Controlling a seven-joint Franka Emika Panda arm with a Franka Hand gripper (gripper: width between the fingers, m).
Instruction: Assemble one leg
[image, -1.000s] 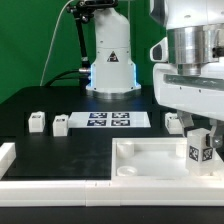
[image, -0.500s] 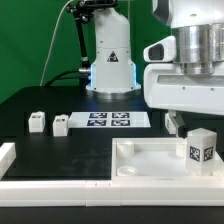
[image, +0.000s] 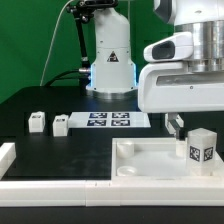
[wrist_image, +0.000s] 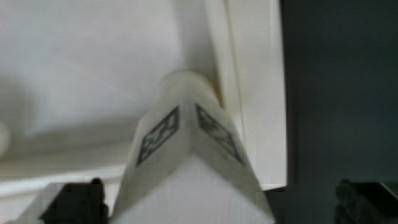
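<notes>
Leg (image: 202, 147) stands upright in the tray (image: 150, 158); tool (wrist_image: 224, 197) hangs above, open, holding nothing.

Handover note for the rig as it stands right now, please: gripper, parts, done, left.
Gripper: open, holding nothing, above the leg it was working on; both fingertips stand clear on either side of it in the wrist view.
That leg: upright in the corner of the white tray piece at the exterior view's right, tag facing the camera. Whether it is fully seated cannot be told.
Three more legs lie loose on the table beside the marker board.
Left: confirm the leg's seating.
</notes>
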